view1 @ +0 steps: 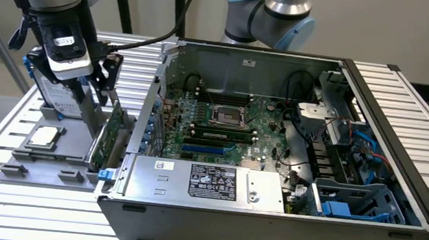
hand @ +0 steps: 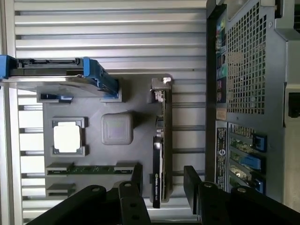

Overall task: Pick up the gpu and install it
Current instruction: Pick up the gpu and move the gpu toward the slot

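Fingers (hand: pixel 137 180) of the black two-finger gripper (hand: pixel 164 178) stand wide apart in the wrist view and hold nothing. The gpu (hand: pixel 162 140), a thin flat card seen edge-on with a silver metal end bracket, stands on edge in the grey plastic parts tray (hand: pixel 93 108). One end of the card lies in the gap between the two fingers, with bare space on either side, so neither pad touches it.

In the exterior view the gripper (view1: pixel 101 112) hangs right over the gpu (view1: pixel 107 138), whose green circuit-board face shows. The card sits at the tray (view1: pixel 61 149) edge nearest the open dark grey computer case (view1: pixel 267 225). By my reading, nothing is lifted yet: the grasp is lined up but not made, and the installation inside the case has not begun.
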